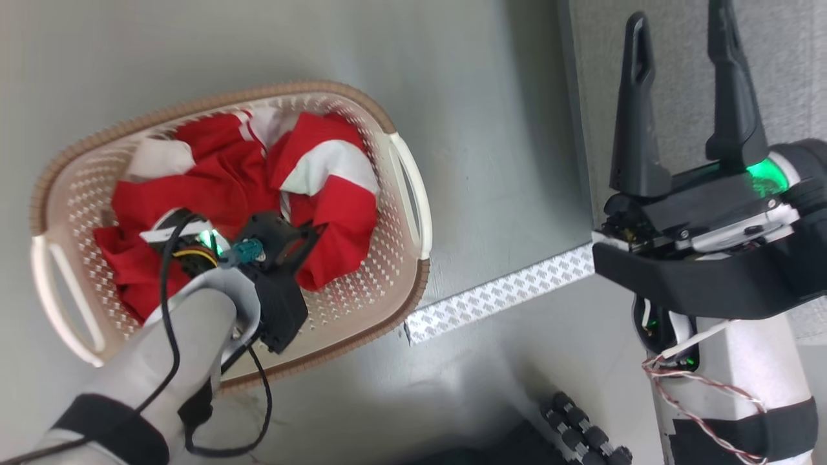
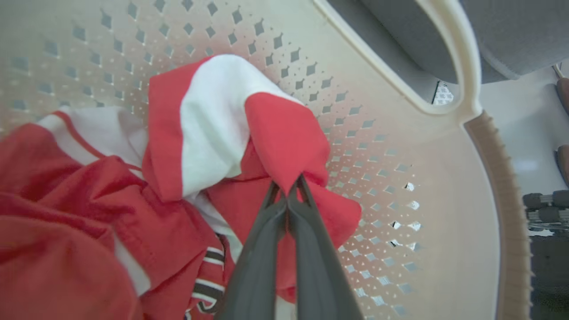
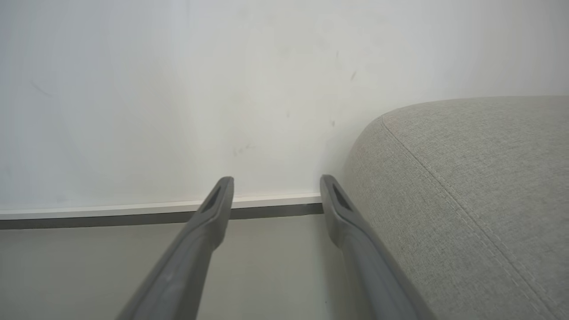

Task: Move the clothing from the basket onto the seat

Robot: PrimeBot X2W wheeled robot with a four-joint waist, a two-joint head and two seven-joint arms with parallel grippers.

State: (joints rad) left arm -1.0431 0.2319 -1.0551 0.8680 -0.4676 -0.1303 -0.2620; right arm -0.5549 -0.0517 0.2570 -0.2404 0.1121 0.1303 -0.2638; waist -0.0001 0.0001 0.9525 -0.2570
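Observation:
The cream basket (image 1: 400, 194) stands on the floor at the left, with a heap of red and white clothing (image 1: 226, 181) in it. My left arm (image 1: 194, 323) reaches down into the basket from the near side. In the left wrist view my left gripper (image 2: 289, 189) is shut, its tips pinching a fold of the red clothing (image 2: 284, 138) close to the perforated basket wall (image 2: 400, 133). My right gripper (image 1: 681, 84) stands open and holds nothing, fingers pointing up along the edge of the grey seat (image 1: 795, 64). The seat (image 3: 466, 178) lies just right of the right gripper (image 3: 275, 186).
A white patterned strip (image 1: 497, 294) runs across the grey floor between the basket and the seat. Dark rollers of my base (image 1: 581, 433) show at the bottom. A pale wall with a baseboard (image 3: 133, 209) stands ahead of the right gripper.

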